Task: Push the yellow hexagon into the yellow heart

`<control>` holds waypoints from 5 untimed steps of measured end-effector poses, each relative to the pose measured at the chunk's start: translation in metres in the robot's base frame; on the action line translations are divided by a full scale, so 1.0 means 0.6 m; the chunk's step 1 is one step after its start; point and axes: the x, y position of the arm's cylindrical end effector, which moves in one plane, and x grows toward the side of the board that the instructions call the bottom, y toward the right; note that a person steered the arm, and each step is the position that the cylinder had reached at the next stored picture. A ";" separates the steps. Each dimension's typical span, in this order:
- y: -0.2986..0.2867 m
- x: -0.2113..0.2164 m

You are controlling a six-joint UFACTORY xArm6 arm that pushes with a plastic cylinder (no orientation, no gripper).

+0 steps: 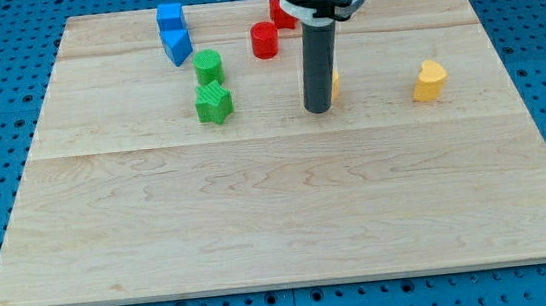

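Observation:
My tip (318,109) rests on the wooden board (278,203), just right of the view's middle in the upper half. A yellow block (334,85) peeks out from behind the rod's right side, touching or very close to it; most of it is hidden, so I cannot make out its shape. The yellow heart (430,80) lies further to the view's right, about a hundred pixels from my tip, on roughly the same line.
A blue cube (171,18) and a blue triangle (178,47) are at the top left. A green cylinder (207,66) and a green star (214,103) lie left of my tip. A red cylinder (264,40) and a partly hidden red block (282,12) sit near the top.

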 end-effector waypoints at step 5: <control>0.111 -0.055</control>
